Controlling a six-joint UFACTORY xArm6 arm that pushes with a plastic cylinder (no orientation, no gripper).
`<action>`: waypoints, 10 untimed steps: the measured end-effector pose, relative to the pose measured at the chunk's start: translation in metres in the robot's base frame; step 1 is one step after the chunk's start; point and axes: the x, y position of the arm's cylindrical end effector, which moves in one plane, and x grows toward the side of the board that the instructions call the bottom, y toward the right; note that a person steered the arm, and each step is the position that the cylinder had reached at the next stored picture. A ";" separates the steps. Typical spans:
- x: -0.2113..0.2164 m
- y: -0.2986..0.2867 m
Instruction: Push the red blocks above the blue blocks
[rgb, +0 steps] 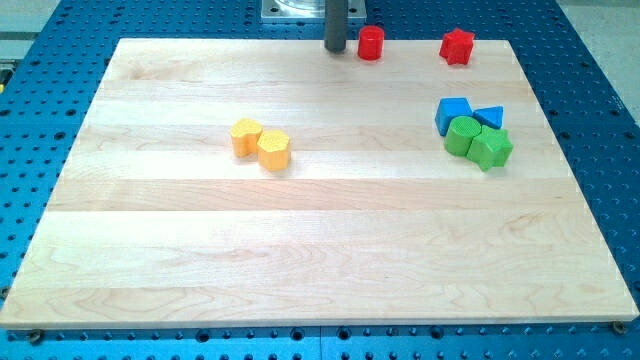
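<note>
Nearest the camera, a big stretch of bare wooden board (320, 270) is seen, and the first things reached going up the view are two yellow blocks (261, 143), touching each other, left of centre. These aren't part of the job, so they can be ignored.

Over on the view's right, the two blue blocks (467, 115) are found packed tight against two green blocks (478, 142), which sit just below them. The red star-ish block (457, 46) is already parked near the board's top edge, pretty much straight above the blues, so that half looks done.

The red cylinder (371, 43) is also up at the top edge but is placed well to the left of the blues, so it probably needs to be nudged rightward. My tip (336, 48) is seen just beside it on its left, seemingly apart from it, which is a decent spot for that push.

Jaws: none are fitted, only a rod, so nothing can be said to be apart or together.
</note>
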 end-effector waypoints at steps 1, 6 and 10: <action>0.009 0.063; -0.002 0.231; 0.036 0.204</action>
